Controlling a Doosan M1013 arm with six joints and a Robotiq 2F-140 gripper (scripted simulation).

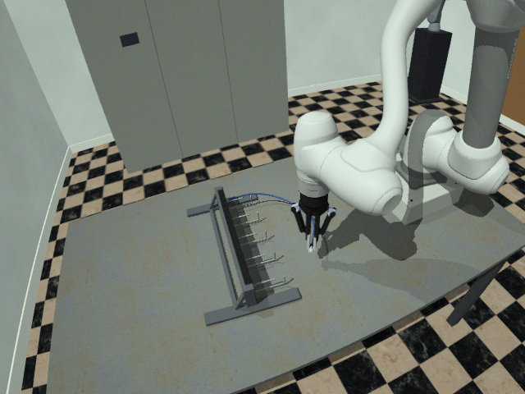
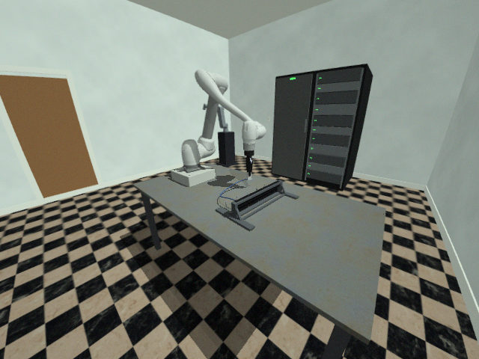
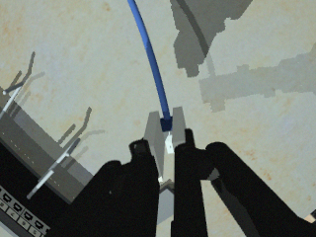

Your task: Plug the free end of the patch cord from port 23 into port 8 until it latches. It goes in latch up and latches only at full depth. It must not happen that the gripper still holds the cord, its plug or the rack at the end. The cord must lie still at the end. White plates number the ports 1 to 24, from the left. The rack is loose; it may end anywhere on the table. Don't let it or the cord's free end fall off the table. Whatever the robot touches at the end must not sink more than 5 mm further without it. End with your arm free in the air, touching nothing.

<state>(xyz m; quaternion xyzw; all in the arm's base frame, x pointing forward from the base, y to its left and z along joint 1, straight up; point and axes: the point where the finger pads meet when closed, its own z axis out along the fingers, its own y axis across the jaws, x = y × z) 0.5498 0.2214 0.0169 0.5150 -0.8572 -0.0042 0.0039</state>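
The grey rack (image 1: 241, 249) with its dark patch panel stands on the table, also in the exterior view (image 2: 258, 198) and at the left edge of the wrist view (image 3: 34, 185). The blue patch cord (image 1: 271, 197) runs from the rack's far end in an arc to my gripper (image 1: 312, 245). My gripper is shut on the cord's free-end plug (image 3: 168, 137), pointing down, held just above the table to the right of the rack. The cord (image 3: 145, 46) leads away from the plug in the wrist view. Port numbers are too small to read.
Metal cable hooks (image 1: 265, 254) stick out of the rack toward my gripper. The robot base (image 2: 191, 176) sits at the table's back corner. A grey cabinet (image 1: 178, 71) stands behind the table. The table's near edge (image 1: 381, 331) is to the front right.
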